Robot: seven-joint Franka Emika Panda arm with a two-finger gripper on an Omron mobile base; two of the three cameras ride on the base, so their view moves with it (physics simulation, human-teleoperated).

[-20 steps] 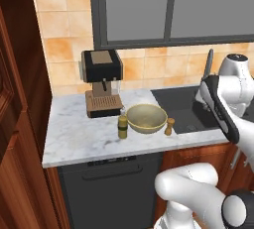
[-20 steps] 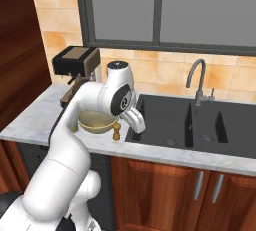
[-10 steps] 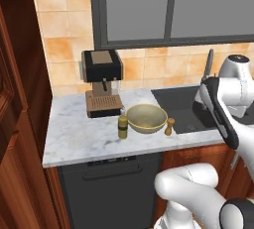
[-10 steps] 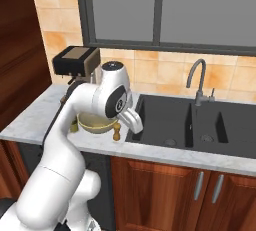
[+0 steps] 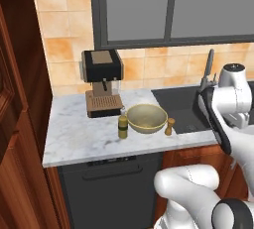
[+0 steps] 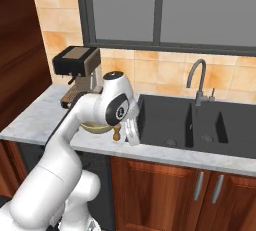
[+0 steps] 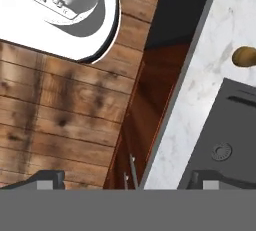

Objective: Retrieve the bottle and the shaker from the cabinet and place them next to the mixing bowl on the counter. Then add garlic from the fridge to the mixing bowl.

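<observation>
Mixing bowl [image 5: 147, 118] sits on the worktop [image 5: 74, 134], just in front and to the right of the coffee machine [image 5: 101, 88]. Bottle [image 5: 122, 126] stands upright just beside the bowl's left side, touching or nearly so; can't tell which. Shaker [image 5: 169, 126], small and brown, stands upright just beside the bowl's right side, between bowl and sink [image 5: 183, 106]. From the right base camera the shaker [image 6: 117, 134] shows at the worktop's front edge, with the bowl [image 6: 96, 126] mostly hidden behind the arm.

Gripper [image 6: 132, 131] hangs off the front edge of the worktop, right of the shaker and near the sink's [image 6: 200, 122] left corner, pointing down. Hand camera looks down at the wood floor [image 7: 60, 105], the worktop edge [image 7: 200, 85], a sink corner [image 7: 225, 135] and the shaker top [image 7: 245, 56]. Fingertips [image 7: 47, 177] sit far apart at the frame's bottom: jaws fully spread, nothing between them.

Cabinet [image 5: 20, 124] stands left of the worktop, doors closed from what shows. Faucet [image 6: 196, 80] behind the sink, window above.
</observation>
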